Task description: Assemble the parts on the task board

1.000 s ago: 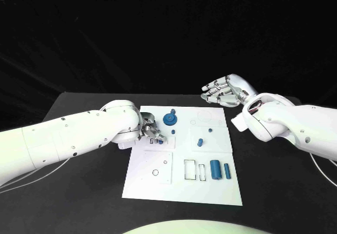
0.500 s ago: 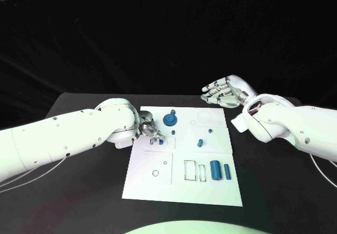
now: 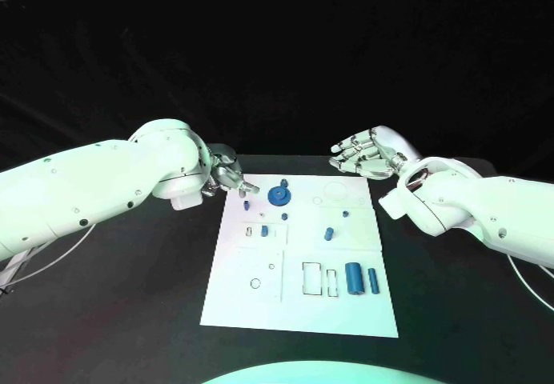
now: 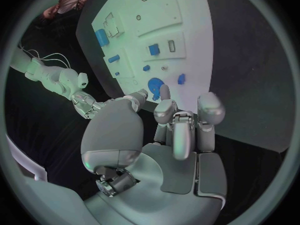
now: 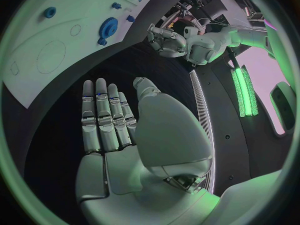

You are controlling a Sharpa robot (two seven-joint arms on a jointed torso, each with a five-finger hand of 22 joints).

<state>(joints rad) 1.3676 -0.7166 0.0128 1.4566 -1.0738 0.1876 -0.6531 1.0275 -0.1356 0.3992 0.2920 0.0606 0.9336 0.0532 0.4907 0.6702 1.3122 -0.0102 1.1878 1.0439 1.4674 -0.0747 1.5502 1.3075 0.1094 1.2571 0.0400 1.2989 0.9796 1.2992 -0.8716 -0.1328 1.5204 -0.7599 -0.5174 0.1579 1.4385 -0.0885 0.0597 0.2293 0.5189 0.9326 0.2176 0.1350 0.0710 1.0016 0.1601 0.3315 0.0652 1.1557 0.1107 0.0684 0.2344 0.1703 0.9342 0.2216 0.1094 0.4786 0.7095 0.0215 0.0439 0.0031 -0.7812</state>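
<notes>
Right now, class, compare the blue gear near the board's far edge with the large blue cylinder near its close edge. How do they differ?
The blue gear is round and toothed with a raised hub; the large blue cylinder is smooth and elongated. The gear sits flat near the task board's far edge, close to the left hand; the cylinder lies on its side toward the near edge, far from both hands. Both are blue and rest on the board, untouched.

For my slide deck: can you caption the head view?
Both hands, left hand and right hand, hover empty at the far end of the task board with its blue parts.
</notes>
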